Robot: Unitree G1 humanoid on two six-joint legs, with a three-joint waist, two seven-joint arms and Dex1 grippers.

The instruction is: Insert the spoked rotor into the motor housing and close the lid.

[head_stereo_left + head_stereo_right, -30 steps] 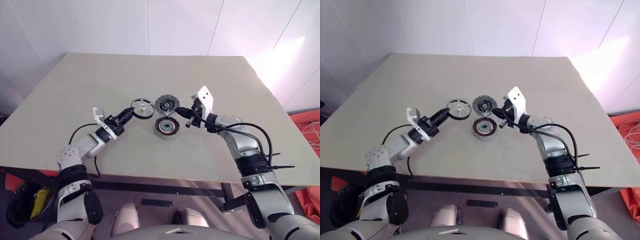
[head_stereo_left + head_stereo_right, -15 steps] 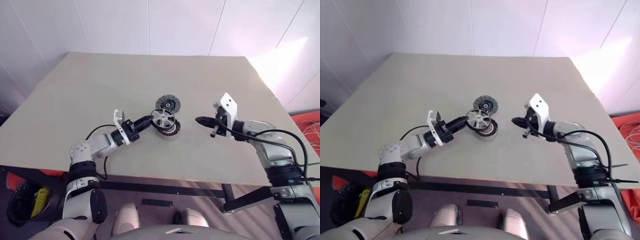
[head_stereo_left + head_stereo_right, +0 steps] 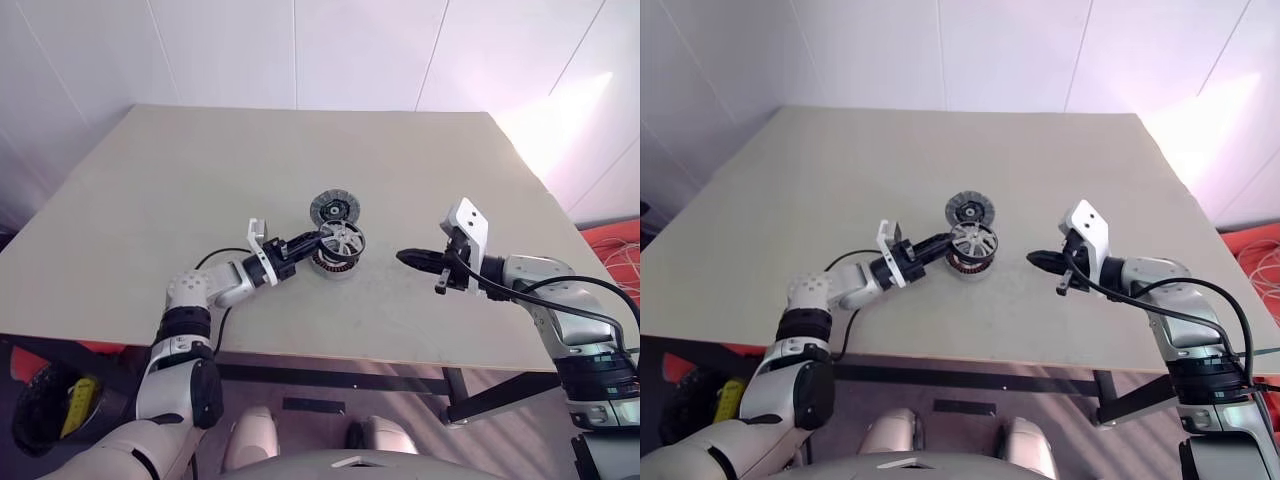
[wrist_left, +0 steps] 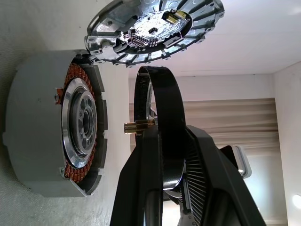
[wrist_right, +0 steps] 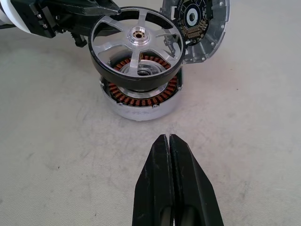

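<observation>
1. The jaws of the left gripper (image 3: 308, 243) are clenching the rim of the spoked rotor (image 3: 342, 239), holding it just above the motor housing (image 5: 139, 100) and not yet seated in it.
2. Taking the motor housing as the landmark: the rotor is hanging over its open mouth, tilted a little, with its near edge lower over the copper windings and its hub roughly over the silver centre.
3. The lid (image 3: 334, 208) is standing tilted up on the far side of the housing, ribbed inner face towards me, its lower edge close to the housing rim.
4. To do this step well, I judge the rotor should be levelled first, so that its face is running parallel to the housing mouth before it goes down.
5. The short shaft, seen in the left wrist view pointing at the housing's centre bore, looks a touch off line; centring it there is what matters most.
6. Lowering should be slow, since a cocked rotor is likely to catch on the windings or nudge the housing.
7. To the right of the housing, well apart from it, the right gripper (image 3: 408, 259) is hovering with its jaws pressed together and grasping nothing; it could steady the housing if it slides.
</observation>
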